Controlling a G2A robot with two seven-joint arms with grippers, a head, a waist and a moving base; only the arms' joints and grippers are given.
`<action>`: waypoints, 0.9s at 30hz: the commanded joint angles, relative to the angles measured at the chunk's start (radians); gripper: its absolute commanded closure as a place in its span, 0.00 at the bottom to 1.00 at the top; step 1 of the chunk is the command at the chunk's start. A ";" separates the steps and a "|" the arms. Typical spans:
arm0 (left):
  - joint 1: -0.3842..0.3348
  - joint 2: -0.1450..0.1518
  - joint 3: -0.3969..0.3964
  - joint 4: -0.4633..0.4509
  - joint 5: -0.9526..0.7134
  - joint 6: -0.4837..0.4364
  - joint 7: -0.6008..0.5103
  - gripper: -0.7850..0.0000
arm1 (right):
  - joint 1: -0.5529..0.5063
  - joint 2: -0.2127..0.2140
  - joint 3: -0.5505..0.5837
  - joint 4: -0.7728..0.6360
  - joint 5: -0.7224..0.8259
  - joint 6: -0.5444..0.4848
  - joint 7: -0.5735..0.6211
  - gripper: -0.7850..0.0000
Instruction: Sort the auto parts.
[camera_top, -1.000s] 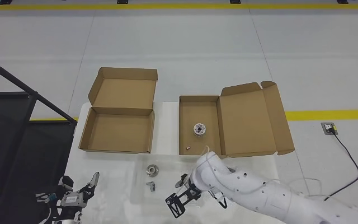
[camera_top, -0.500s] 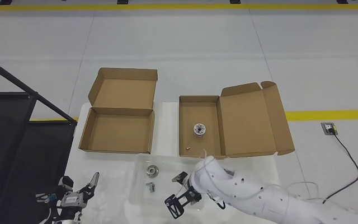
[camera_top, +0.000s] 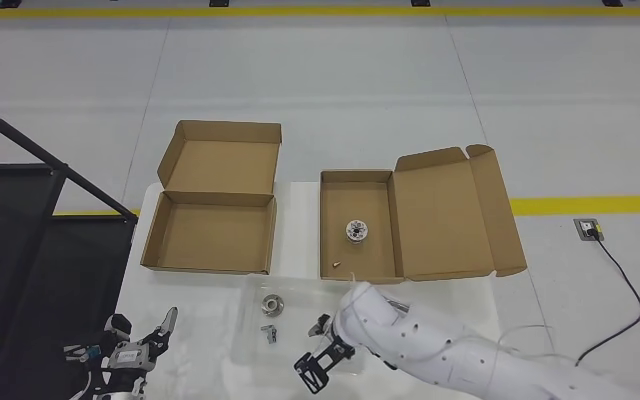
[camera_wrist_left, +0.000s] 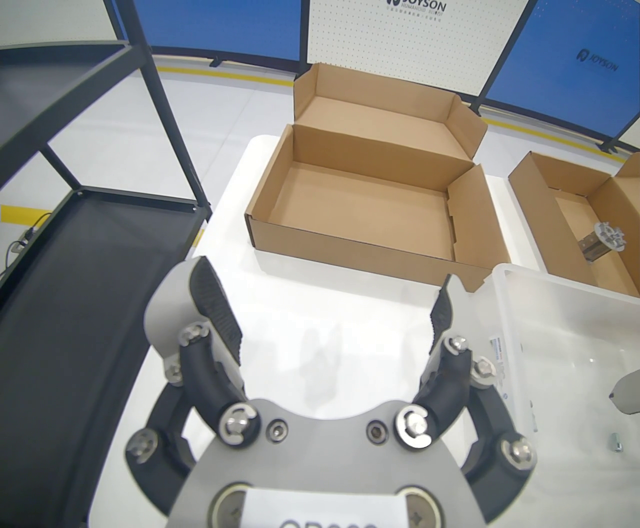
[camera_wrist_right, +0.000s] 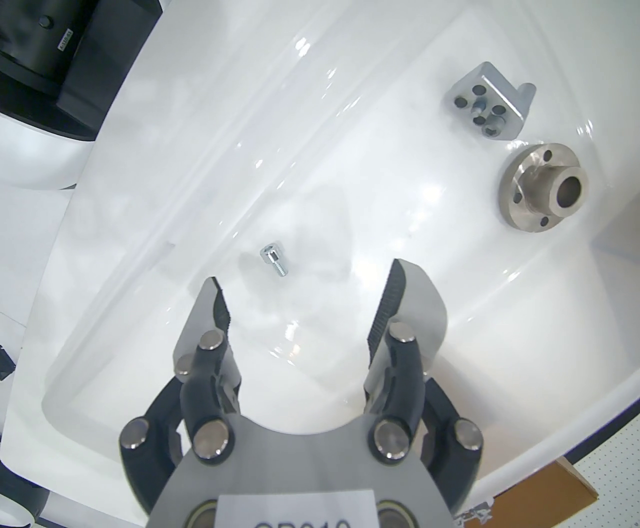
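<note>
A clear plastic bin (camera_top: 250, 345) at the table's front holds a round metal flange (camera_top: 272, 302), a drilled grey bracket (camera_top: 269, 332) and a small bolt (camera_wrist_right: 275, 259). My right gripper (camera_wrist_right: 306, 277) hangs open inside the bin, the bolt lying just beyond its fingertips, with the bracket (camera_wrist_right: 487, 107) and flange (camera_wrist_right: 545, 192) farther off. In the top view the right gripper (camera_top: 312, 352) is right of the bracket. My left gripper (camera_wrist_left: 324, 275) stands open and empty over the table's front left corner (camera_top: 150, 345).
Two open cardboard boxes stand behind the bin. The left box (camera_top: 210, 235) is empty; the right box (camera_top: 375, 250) holds a gear-like part (camera_top: 356, 230) and a small screw (camera_top: 337, 264). A black shelf cart (camera_top: 40, 260) stands left of the table.
The right arm has lowered slightly inside the bin. The left arm has not moved.
</note>
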 joint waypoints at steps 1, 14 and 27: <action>0.000 0.000 0.000 0.000 0.000 0.000 0.000 0.00 | -0.004 -0.012 0.000 0.021 -0.015 0.000 -0.009 0.51; 0.000 0.000 0.000 0.000 0.000 0.000 0.000 0.00 | -0.029 -0.084 0.000 0.147 -0.110 0.000 -0.093 0.58; 0.000 0.000 0.000 0.000 0.000 0.000 0.000 0.00 | -0.026 -0.108 0.000 0.199 -0.113 0.000 -0.106 0.65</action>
